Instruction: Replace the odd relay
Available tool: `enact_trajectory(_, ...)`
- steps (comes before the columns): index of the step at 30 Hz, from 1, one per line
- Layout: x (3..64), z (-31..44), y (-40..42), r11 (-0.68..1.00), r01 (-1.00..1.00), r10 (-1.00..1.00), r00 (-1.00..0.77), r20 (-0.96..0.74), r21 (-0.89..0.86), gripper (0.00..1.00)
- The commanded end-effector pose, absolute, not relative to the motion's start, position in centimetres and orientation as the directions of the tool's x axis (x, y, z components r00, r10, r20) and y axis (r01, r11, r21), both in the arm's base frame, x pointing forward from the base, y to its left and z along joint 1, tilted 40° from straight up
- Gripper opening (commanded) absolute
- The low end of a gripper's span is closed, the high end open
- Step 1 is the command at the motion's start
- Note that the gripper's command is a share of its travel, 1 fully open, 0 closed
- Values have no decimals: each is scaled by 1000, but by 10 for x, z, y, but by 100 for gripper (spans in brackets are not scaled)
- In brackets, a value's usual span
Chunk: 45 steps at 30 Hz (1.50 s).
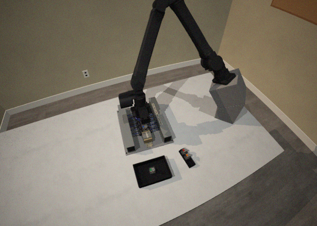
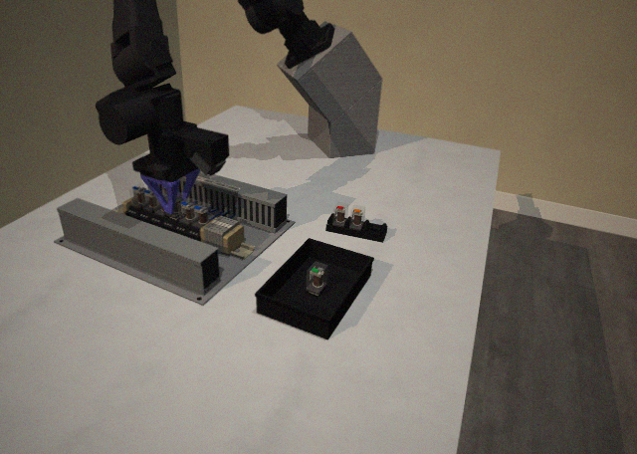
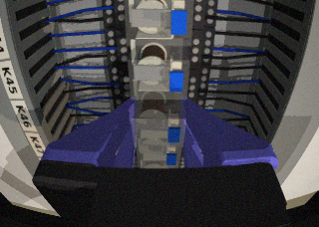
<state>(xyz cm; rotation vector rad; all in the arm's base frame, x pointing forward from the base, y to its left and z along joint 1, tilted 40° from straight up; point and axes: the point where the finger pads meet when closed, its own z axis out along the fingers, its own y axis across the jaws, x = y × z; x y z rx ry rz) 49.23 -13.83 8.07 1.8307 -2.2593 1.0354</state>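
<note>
The claw looks closed on the blue relay, in line between its neighbours, buttons same side; release likely wants a straight rise.
</note>
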Motion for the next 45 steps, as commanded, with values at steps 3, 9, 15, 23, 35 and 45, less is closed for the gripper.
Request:
enact_trajectory(3, 506, 87, -137, 59, -874, -852, -296, 432, -483, 0)
enact_trajectory(9, 506, 87, -137, 59, -874, -852, -296, 432, -483, 0)
enact_trajectory(15, 506, 87, -137, 59, -874, -852, -296, 432, -483, 0)
enact_trajectory(23, 506, 87, -137, 59, -874, -852, -296, 432, -483, 0)
enact_trajectory(35, 507, 84, -143, 64, -874, -850, -301, 433, -482, 0)
enact_trajectory(45, 508, 84, -146, 70, -872, -848, -308, 431, -485, 0)
